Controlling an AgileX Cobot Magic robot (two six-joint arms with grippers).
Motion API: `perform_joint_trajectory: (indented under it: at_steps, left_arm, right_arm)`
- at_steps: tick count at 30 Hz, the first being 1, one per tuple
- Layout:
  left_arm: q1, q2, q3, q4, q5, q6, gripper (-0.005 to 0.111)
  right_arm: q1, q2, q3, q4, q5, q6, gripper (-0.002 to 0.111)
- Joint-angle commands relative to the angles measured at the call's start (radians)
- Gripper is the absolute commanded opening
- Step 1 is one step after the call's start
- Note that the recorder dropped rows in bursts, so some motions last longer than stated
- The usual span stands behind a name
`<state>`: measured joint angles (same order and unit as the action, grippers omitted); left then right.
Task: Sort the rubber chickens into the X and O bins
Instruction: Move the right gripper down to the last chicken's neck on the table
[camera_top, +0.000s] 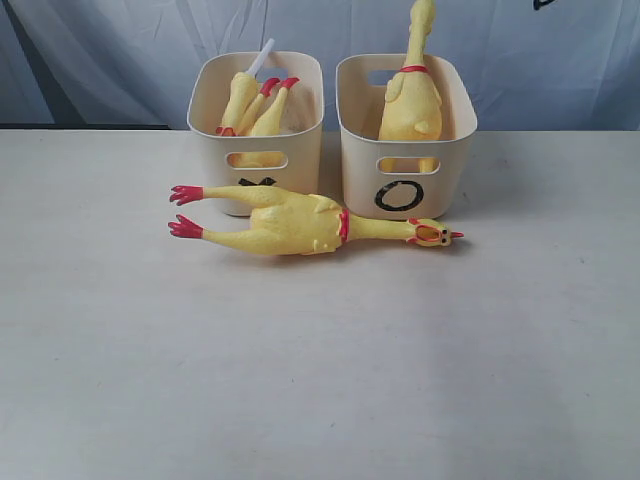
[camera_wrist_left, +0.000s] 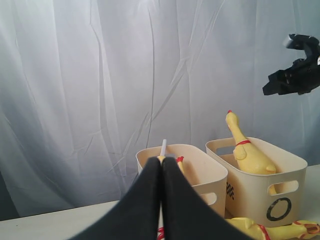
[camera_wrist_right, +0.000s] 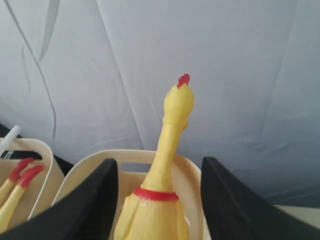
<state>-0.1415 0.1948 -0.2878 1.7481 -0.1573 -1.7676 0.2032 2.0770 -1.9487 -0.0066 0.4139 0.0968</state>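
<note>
Two cream bins stand side by side at the back, the X bin (camera_top: 300, 140) on the left and the O bin (camera_top: 455, 130) on the right. One rubber chicken (camera_top: 300, 225) lies on the table in front of them, head to the right. Another chicken (camera_top: 412, 100) stands in the O bin with its neck up. In the X bin a chicken (camera_top: 250, 105) lies feet up beside a white tube (camera_top: 262, 55). My left gripper (camera_wrist_left: 161, 165) is shut and empty, facing the bins. My right gripper (camera_wrist_right: 157, 161) is open, high above the O bin, with the upright chicken (camera_wrist_right: 167, 150) seen between its fingers, untouched.
A pale crumpled curtain (camera_top: 120, 50) hangs right behind the bins. The white table (camera_top: 320, 380) stretches toward the front. In the left wrist view the right gripper (camera_wrist_left: 295, 75) hovers high above the O bin (camera_wrist_left: 280, 175).
</note>
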Motion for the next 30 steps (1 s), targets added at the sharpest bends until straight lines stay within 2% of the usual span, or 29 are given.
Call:
perform_joint_trajectory:
  at_steps: [1,6,11,14,21,30]
  left_arm:
    - [0.001,-0.009,-0.003,-0.004,-0.001,-0.001,0.0]
    - [0.001,-0.009,-0.003,-0.004,-0.001,-0.001,0.0]
    - [0.001,-0.009,-0.003,-0.004,-0.001,-0.001,0.0]
    - [0.001,-0.009,-0.003,-0.004,-0.001,-0.001,0.0]
    - [0.001,-0.009,-0.003,-0.004,0.002,-0.001,0.0]
    - [0.001,-0.009,-0.003,-0.004,0.004,-0.001,0.0]
  right_arm:
    - [-0.004,-0.084,-0.002,0.143,0.212,-0.149,0.048]
    - [-0.004,-0.145,0.0,0.348,0.418,-0.349,0.048]
    - [-0.004,-0.189,0.011,0.417,0.598,-0.537,0.048]
    - [-0.004,-0.219,0.077,0.453,0.613,-0.641,0.048]
    - [-0.002,-0.272,0.312,0.626,0.634,-1.03,0.048]
    - [-0.002,-0.28,0.547,0.647,0.555,-1.296,0.048]
